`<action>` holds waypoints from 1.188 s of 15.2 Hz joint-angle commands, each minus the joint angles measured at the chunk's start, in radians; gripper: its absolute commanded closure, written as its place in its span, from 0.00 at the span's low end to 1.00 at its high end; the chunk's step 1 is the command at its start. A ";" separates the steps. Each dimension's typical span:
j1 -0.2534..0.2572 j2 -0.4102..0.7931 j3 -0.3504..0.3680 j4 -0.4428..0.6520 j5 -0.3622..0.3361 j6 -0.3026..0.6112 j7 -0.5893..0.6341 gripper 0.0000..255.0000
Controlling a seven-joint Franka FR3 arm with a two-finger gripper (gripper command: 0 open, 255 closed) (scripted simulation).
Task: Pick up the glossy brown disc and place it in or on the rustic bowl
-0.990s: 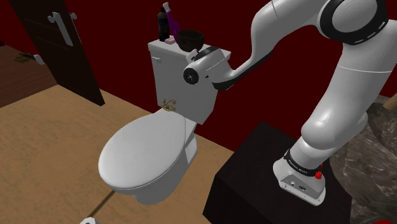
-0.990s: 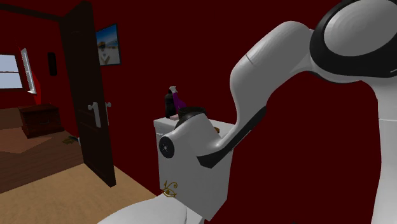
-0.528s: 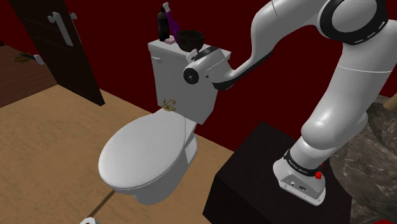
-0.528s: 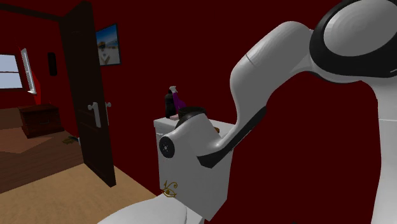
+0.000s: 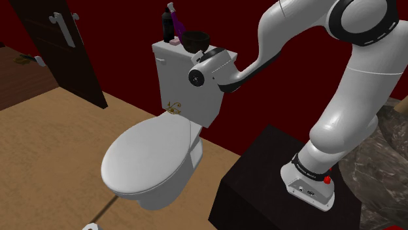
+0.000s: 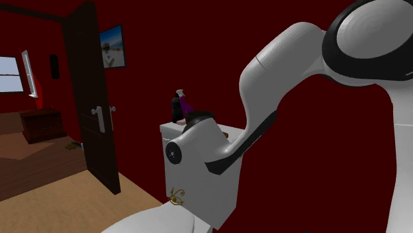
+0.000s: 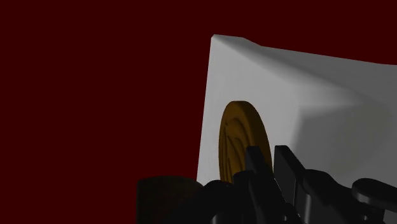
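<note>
Hand (image 7: 268, 153) is down low over the toilet tank (image 5: 178, 82), nose pointed at the glossy brown disc (image 7: 236, 141). That disc lies flat on the tank's white lid (image 7: 318, 89), close to the lid's edge where the dark red wall (image 7: 95, 76) shows behind. Can't tell from any angle whether the hand is clamped on the disc or just parked against it; the two overlap in the wrist view and that's all anyone gets.

Coming in that low makes sense though, since a flat disc offers only its rim to grab. On the same tank top sits the dark bowl (image 5: 195, 40), just beside the wrist, so the carry should be a short hop. Past the bowl, at the tank's far corner, stand a dark bottle (image 5: 167, 25) and a purple one (image 5: 172, 9). Arm (image 5: 356, 91) stretches over from its stand (image 5: 261, 180), parked next to the toilet, probably to keep the tank within reach.
</note>
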 commanded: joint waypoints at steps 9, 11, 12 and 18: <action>-0.015 -0.081 0.008 0.010 0.048 0.033 -0.080 1.00; -0.018 -0.100 0.009 0.014 0.060 0.041 -0.101 1.00; -0.020 -0.109 0.009 0.016 0.066 0.045 -0.111 1.00; -0.028 -0.161 0.010 0.034 0.102 0.066 -0.176 1.00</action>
